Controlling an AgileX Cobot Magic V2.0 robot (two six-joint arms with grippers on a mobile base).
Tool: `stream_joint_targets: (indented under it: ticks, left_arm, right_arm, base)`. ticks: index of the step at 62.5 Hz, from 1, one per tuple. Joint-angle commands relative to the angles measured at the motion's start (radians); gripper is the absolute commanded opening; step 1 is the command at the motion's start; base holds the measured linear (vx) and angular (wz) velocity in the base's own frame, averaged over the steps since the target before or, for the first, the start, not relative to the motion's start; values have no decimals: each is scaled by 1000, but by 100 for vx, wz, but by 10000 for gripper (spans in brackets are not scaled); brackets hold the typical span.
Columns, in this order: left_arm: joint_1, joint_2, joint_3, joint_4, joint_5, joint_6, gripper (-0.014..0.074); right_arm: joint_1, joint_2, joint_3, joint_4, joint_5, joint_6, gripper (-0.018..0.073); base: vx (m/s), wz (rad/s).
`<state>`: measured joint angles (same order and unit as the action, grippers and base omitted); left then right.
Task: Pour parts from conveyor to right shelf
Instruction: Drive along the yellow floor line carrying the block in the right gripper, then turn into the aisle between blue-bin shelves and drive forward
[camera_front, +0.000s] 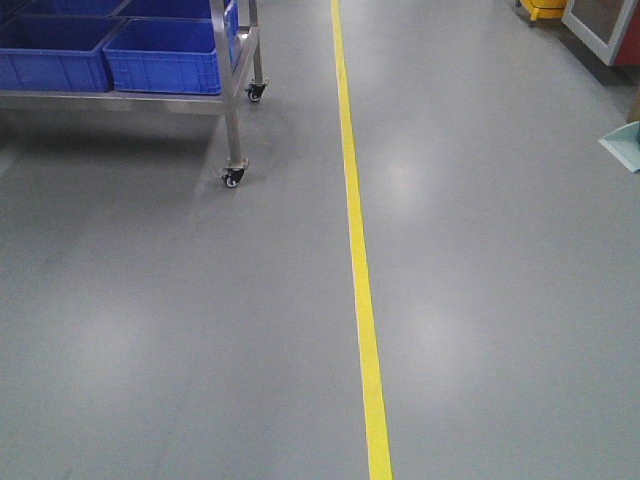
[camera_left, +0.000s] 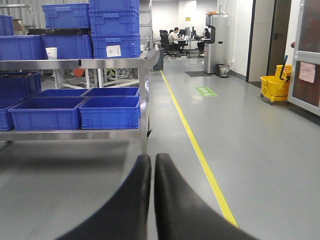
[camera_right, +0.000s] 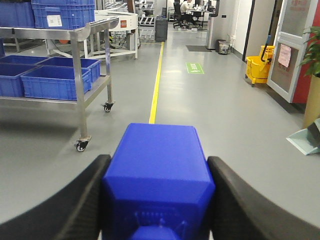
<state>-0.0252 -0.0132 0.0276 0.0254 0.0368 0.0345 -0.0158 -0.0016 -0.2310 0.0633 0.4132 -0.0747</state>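
Note:
My right gripper (camera_right: 159, 160) is shut on one of the parts, a bright-blue plastic cube (camera_right: 159, 175) that fills the gap between the black fingers (camera_right: 82, 200). The left gripper (camera_left: 152, 159) is shut with nothing in it, its tips nearly touching. The right shelf, a castor-wheeled steel rack (camera_front: 234, 100) with deep-blue bins (camera_front: 165, 55), stands ahead on the left. It also shows in the left wrist view (camera_left: 144, 100) and the right wrist view (camera_right: 77, 65). The conveyor is out of view.
A yellow floor line (camera_front: 357, 250) runs forward to the right of the rack. A yellow mop bucket (camera_left: 275, 87) and doors stand along the right wall. A teal object (camera_front: 622, 148) lies at the right edge. People sit at desks (camera_left: 175, 35) far down the aisle.

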Motion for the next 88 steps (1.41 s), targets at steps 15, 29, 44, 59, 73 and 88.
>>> stream_joint_targets:
  ticks: [15,29,44,59,73,88]
  left_arm:
    - [0,-14,31,-3,-77,-3,-6]
    - [0,-14,31,-3,-77,-3,-6]
    - [0,-14,31,-3,-77,-3,-6]
    - [0,-14,31,-3,-77,-3,-6]
    - [0,-14,31,-3,-77,-3,-6]
    - [0,-14,31,-3,-77,-3,-6]
  right_arm:
    - [1,12,-26,0,-81,-5,-5]
    - [1,12,-26,0,-81,-5,-5]
    - [1,12,-26,0,-81,-5,-5]
    - [1,12,-26,0,-81,-5,-5]
    - [1,12,-26,0,-81,-5,-5]
    - [0,12,-26,0,-81,-5,-5]
  base:
    - [63,0]
    - [60,5]
    - [59,13]
    - [54,12]
    - [50,11]
    - [46,34]
